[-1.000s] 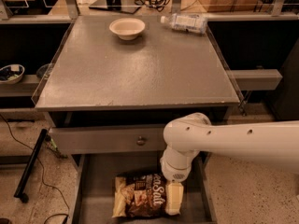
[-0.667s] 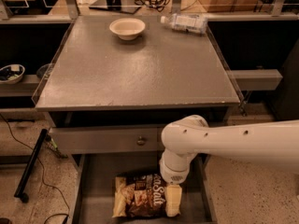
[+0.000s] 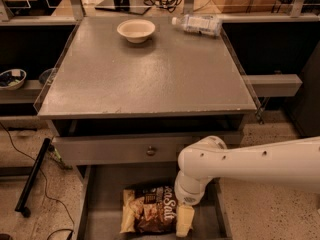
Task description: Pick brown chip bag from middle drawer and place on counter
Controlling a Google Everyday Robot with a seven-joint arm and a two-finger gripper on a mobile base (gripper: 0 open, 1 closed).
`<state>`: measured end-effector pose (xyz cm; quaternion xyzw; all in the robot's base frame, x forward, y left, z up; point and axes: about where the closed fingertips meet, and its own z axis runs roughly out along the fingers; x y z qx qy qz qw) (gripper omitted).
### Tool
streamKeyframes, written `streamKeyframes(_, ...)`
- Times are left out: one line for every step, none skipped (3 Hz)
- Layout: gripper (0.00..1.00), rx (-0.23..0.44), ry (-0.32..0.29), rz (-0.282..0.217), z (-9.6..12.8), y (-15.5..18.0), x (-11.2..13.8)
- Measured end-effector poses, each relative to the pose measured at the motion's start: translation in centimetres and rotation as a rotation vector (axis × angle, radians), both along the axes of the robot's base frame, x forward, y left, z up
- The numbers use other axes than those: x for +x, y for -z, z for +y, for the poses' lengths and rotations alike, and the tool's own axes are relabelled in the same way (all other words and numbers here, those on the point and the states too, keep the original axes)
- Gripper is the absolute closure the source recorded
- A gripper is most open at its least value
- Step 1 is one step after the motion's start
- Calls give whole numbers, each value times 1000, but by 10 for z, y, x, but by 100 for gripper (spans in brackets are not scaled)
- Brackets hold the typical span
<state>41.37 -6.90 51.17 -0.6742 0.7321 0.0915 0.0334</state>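
Note:
The brown chip bag (image 3: pixel 150 210) lies flat on the floor of the open middle drawer (image 3: pixel 102 219) at the bottom of the view. My gripper (image 3: pixel 188 202) is at the end of the white arm (image 3: pixel 260 163), which reaches in from the right. It points down into the drawer, right over the bag's right end. Its pale yellow tip shows below the arm's wrist. The counter (image 3: pixel 150 74) spreads above the drawers.
A white bowl (image 3: pixel 135 30) and a lying plastic bottle (image 3: pixel 197 24) sit at the counter's far edge. A grey drawer front with a round knob (image 3: pixel 150 150) is just above the open drawer. Clear side guards line the counter. A black pole (image 3: pixel 32 176) and cables lie on the floor at left.
The arm's wrist has sunk a little lower into the drawer, closer to the bag's right end. The bag has not moved.

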Motion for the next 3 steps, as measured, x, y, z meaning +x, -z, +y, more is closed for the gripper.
streamKeyframes(0,0,0,0,0,0,0)
streamKeyframes(0,28,6,17,6,16,5)
streamKeyframes(0,89,-8,56,23,51,22)
